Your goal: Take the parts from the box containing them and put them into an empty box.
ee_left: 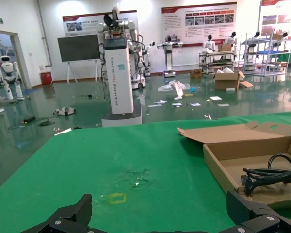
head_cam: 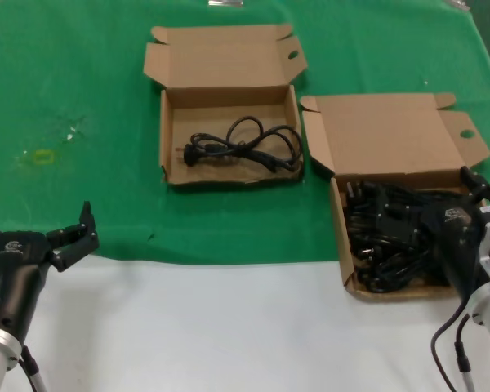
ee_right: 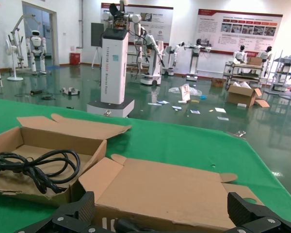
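My right end effector (head_cam: 474, 192) spread wide over full box (head_cam: 392, 287); tangled cords (head_cam: 392, 237) may lift several together. One cord (head_cam: 245, 145) in other box (head_cam: 229, 175). Left end effector (head_cam: 37, 224) spread, idle over counter (head_cam: 229, 327).

The head view looks forward and down on both cardboard boxes. Each wrist view looks low and level across the green table (ee_left: 87, 165) toward the hall, sharing the one-cord box (ee_right: 48, 145), probably from close.

Bright, even overhead light; soft shadows, glossy floor glare, sharp focus.
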`<move>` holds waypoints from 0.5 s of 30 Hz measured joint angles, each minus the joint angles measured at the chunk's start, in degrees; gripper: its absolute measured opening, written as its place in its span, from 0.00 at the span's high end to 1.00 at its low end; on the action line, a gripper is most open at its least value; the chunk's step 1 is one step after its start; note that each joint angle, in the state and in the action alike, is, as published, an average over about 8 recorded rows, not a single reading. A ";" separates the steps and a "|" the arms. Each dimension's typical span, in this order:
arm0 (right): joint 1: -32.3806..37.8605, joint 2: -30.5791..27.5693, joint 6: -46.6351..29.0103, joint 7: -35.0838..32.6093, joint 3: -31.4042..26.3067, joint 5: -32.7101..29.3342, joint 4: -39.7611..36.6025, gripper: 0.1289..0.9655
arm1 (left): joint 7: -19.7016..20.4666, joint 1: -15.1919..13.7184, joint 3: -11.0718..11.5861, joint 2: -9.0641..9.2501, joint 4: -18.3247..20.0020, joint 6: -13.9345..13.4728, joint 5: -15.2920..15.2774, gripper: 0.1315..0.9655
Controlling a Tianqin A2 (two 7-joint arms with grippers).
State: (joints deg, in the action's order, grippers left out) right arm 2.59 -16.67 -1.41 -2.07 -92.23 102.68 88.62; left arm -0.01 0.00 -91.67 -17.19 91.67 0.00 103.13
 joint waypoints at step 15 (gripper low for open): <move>0.00 0.00 0.00 0.00 0.00 0.00 0.00 0.00 | 0.03 0.00 0.00 0.00 0.00 0.00 0.00 0.00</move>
State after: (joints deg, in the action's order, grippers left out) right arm 2.59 -16.67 -1.41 -2.07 -92.23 102.68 88.62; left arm 0.02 0.00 -91.67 -17.19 91.67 0.00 103.13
